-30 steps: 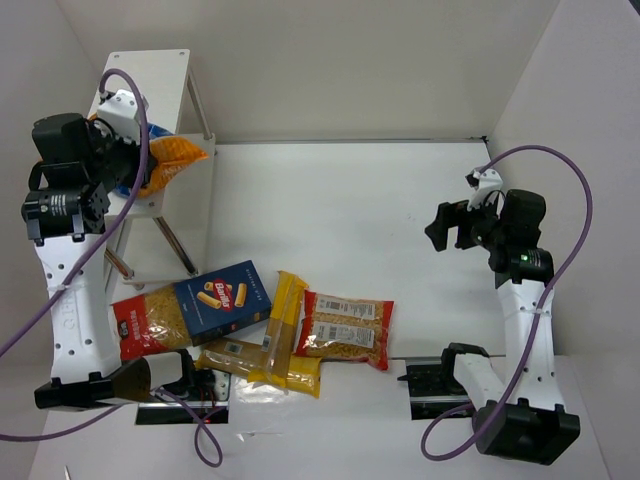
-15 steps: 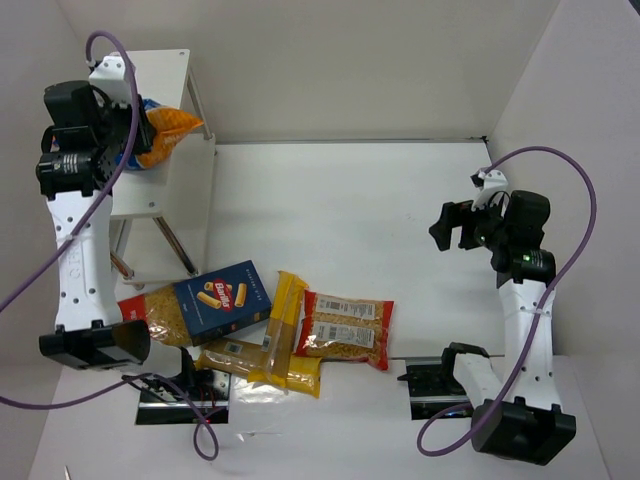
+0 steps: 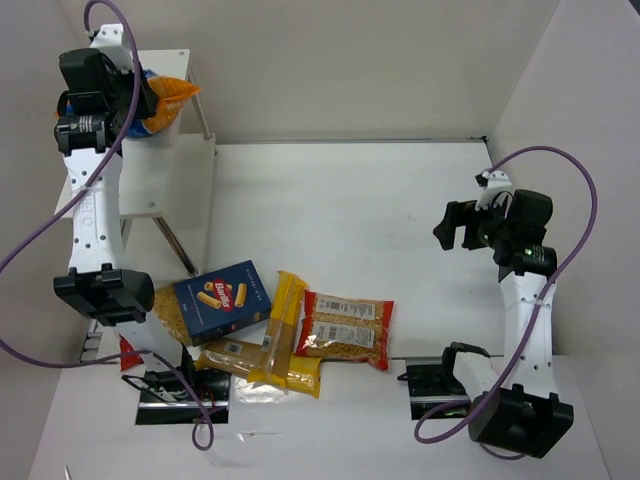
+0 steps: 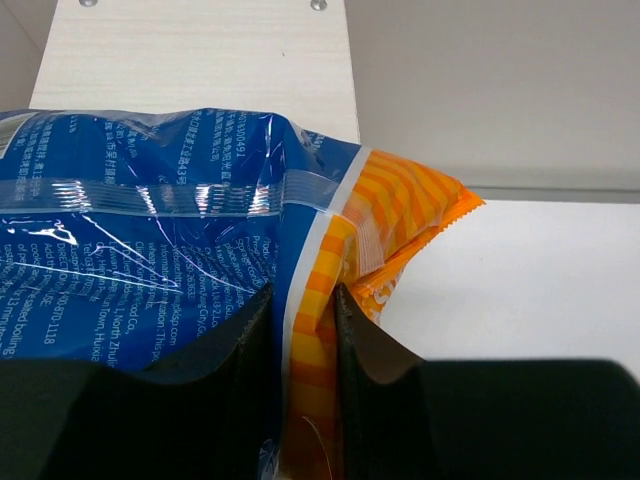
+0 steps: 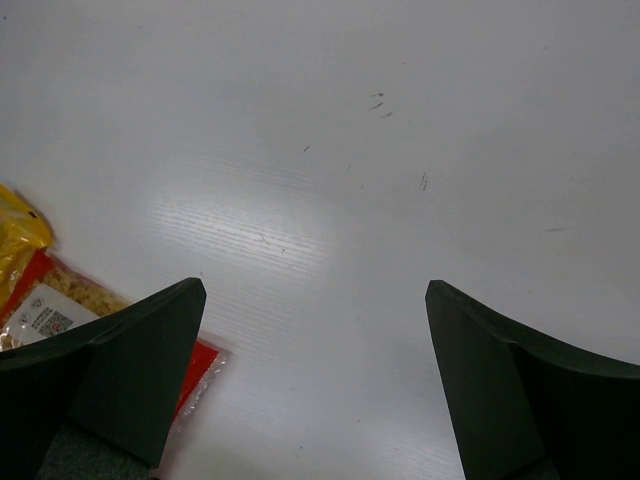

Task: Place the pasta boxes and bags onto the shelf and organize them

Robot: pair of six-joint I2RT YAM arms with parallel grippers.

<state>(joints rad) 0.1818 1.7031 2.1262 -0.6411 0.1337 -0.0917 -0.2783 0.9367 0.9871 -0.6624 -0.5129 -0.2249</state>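
My left gripper [image 3: 135, 92] is shut on the crinkly blue bag with the orange end [image 3: 168, 97], holding it over the top tier of the shelf [image 3: 172, 62]; the wrist view shows my fingers pinching the bag [image 4: 180, 230] with the pale board [image 4: 200, 50] behind. My right gripper [image 3: 455, 225] is open and empty above the table at the right [image 5: 315, 330]. The dark-blue pasta box [image 3: 223, 297] lies on the table with two yellow spaghetti packs [image 3: 282, 325] and two red-trimmed bags [image 3: 345, 328], one [image 3: 165, 305] partly under the box.
A lower shelf tier [image 3: 170, 175] sticks out toward the table, with thin metal legs [image 3: 175, 245] below. White walls close in the back and right. Black stands sit at the near edge by each arm base [image 3: 440, 385].
My left arm has moved the blue and orange bag farther back over the shelf's top tier. My right gripper has barely moved.
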